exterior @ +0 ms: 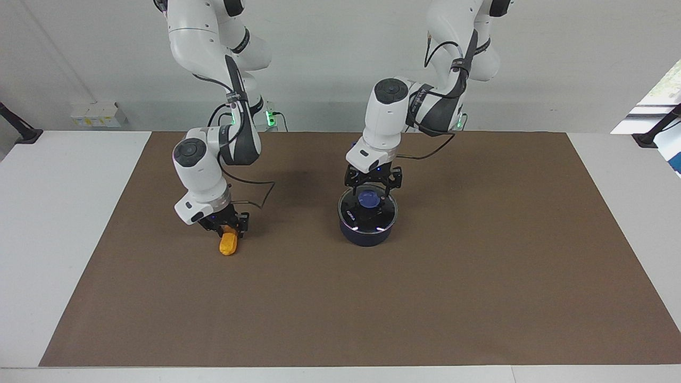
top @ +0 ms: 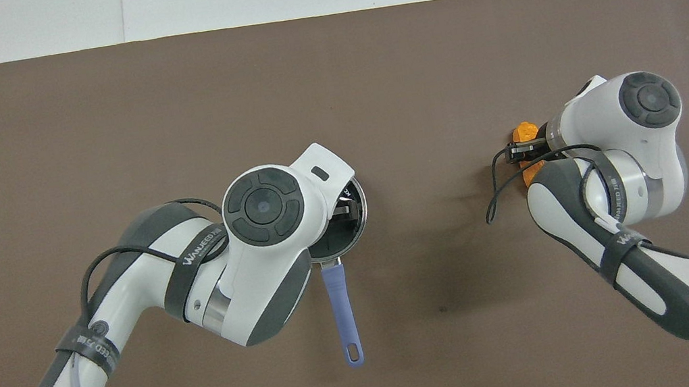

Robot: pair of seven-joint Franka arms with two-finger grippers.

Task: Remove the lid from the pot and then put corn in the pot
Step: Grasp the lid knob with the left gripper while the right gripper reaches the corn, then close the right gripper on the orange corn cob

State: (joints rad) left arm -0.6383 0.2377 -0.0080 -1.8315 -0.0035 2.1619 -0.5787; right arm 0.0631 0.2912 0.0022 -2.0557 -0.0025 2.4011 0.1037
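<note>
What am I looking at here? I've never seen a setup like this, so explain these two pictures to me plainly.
These are two white robot arms at a table with a brown mat. One picture looks at them from across the table, and the other looks down from above their own end. A dark pot stands on the mat with its glass lid on. The left gripper hangs open just over the lid's blue knob. An orange corn lies toward the right arm's end, and the right gripper is down around its middle. Nothing is lifted yet.
</note>
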